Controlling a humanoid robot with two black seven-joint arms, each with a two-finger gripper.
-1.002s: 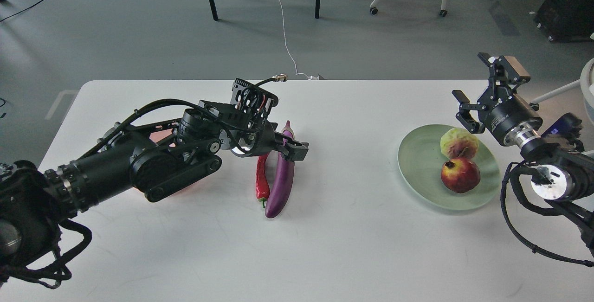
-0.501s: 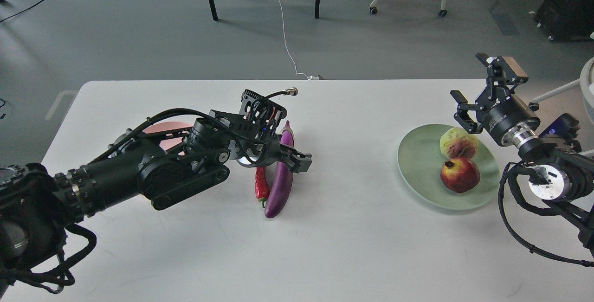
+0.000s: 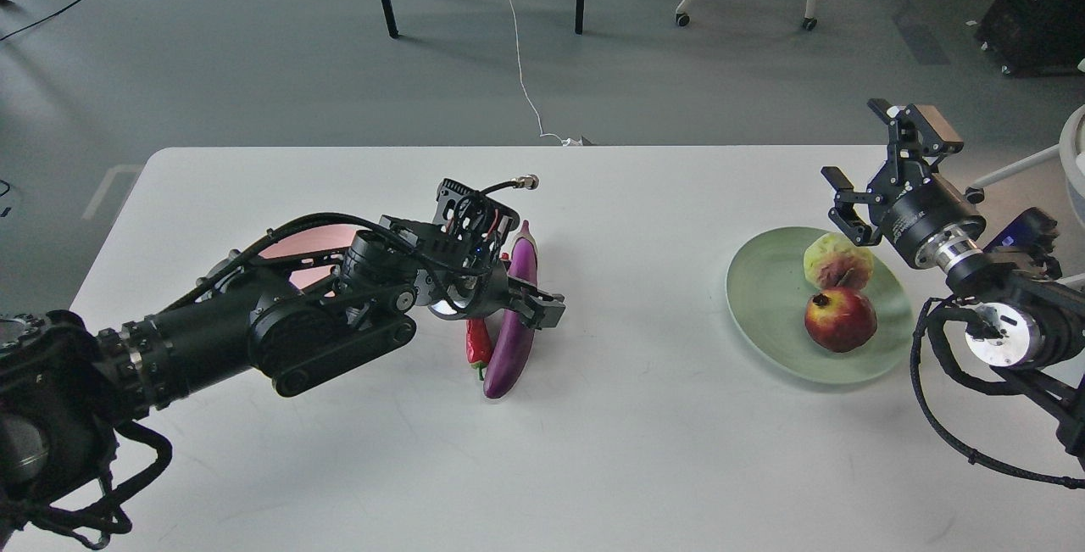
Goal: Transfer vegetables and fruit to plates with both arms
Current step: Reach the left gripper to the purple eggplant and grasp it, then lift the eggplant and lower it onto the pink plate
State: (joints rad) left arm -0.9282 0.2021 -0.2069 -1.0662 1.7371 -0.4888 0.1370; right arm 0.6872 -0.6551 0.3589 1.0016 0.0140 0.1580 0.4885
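1. A white rectangular table [image 3: 644, 459] fills the lower part of the head view, with a grey floor, dark table legs and a white rolling chair base beyond its far edge.
2. The long, slender, glossy purple eggplant [image 3: 514, 323] lies near the table's centre, running away from the camera with its dark stem cap at the far end.
3. The thin, curved red chili pepper [image 3: 478, 342] lies just to the left of the eggplant, close alongside it; its upper part is hidden by the left arm.
4. The black two-finger left gripper [image 3: 532, 308] sits low over the middle of the eggplant. One finger shows on the eggplant's right flank, but the other is hidden, so whether it grips the eggplant cannot be told.
5. The round salmon pink plate [image 3: 307, 240] lies behind the left arm; only slivers of it show between the arm's links and cables.
6. The round pale mint green plate [image 3: 763, 298] sits on the right side of the table.
7. On it rest the wrinkled yellow-green fruit with pinkish patches [image 3: 835, 261] at the far side and the dark red pomegranate-like fruit with a small crown [image 3: 840, 320] in front, the two touching.
8. The black right gripper [image 3: 866, 147] hangs above the plate's far right rim, fingers spread apart and holding nothing.
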